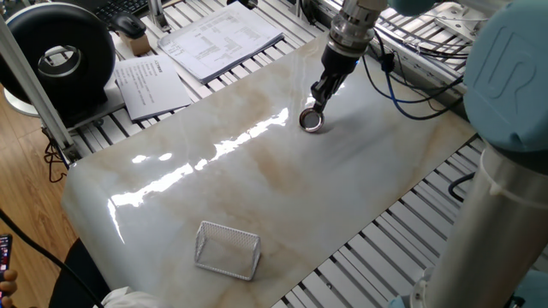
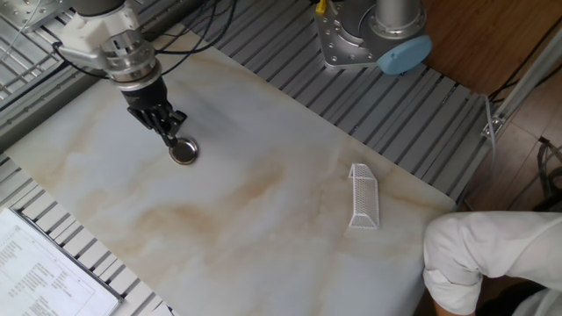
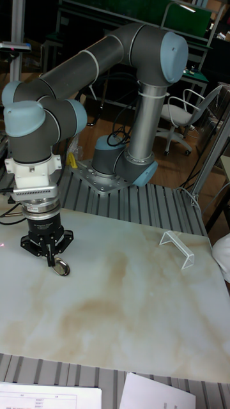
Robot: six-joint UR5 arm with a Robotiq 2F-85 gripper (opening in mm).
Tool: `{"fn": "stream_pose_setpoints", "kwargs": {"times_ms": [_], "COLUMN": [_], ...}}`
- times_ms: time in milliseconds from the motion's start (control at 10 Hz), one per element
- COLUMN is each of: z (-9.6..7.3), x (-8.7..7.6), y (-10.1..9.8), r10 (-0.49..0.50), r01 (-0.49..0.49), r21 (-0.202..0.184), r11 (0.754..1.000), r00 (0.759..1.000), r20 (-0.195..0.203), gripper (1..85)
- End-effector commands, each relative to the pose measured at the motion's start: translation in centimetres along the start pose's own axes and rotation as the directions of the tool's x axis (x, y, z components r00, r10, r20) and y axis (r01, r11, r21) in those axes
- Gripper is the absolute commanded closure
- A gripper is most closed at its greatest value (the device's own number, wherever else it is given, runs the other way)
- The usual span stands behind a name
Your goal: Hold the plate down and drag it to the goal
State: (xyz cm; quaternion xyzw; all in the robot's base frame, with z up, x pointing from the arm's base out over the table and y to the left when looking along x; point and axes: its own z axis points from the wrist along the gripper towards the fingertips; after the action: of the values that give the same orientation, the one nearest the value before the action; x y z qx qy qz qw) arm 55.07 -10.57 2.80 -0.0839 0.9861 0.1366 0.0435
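Note:
The plate (image 1: 311, 121) is a small shiny metal ring held tilted at the marble table (image 1: 257, 171). My gripper (image 1: 316, 108) points down with its fingers shut together, the tips pinching the plate's rim. From the other side the same holds: gripper (image 2: 173, 139) on the edge of the plate (image 2: 183, 152). The goal (image 1: 228, 248), a little wire mesh tray, sits far off near the table's front edge. In the other fixed view the goal (image 2: 363, 196) lies well to the right of the plate. The tall view shows the gripper (image 3: 51, 259), the plate (image 3: 61, 268) and the goal (image 3: 179, 246).
Paper sheets (image 1: 150, 84) and a black round device (image 1: 58, 53) lie beyond the table's far left corner. Cables (image 1: 411, 81) hang behind the gripper. A person's white sleeve (image 2: 479, 259) shows at the table's corner near the goal. The arm's base (image 2: 373, 35) stands beside the table.

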Motion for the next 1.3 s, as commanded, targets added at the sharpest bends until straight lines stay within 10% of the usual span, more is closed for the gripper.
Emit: {"fn": "stream_pose_setpoints", "kwargs": {"times_ms": [0, 200, 600, 1200], "z": [0.5, 0.4, 0.2, 1.6], "x": [0.0, -0.1, -0.4, 0.6], "y": [1.6, 1.5, 4.6, 7.0], "r10": [0.031, 0.031, 0.038, 0.082], "r01": [-0.030, -0.030, -0.033, -0.076], "r21": [-0.026, -0.023, -0.144, -0.119], "r11": [0.999, 0.999, 0.989, 0.990], "r00": [0.999, 0.999, 0.999, 0.996], "r20": [0.025, 0.023, 0.032, 0.042], "gripper": [84.3, 84.3, 84.3, 84.3]}}
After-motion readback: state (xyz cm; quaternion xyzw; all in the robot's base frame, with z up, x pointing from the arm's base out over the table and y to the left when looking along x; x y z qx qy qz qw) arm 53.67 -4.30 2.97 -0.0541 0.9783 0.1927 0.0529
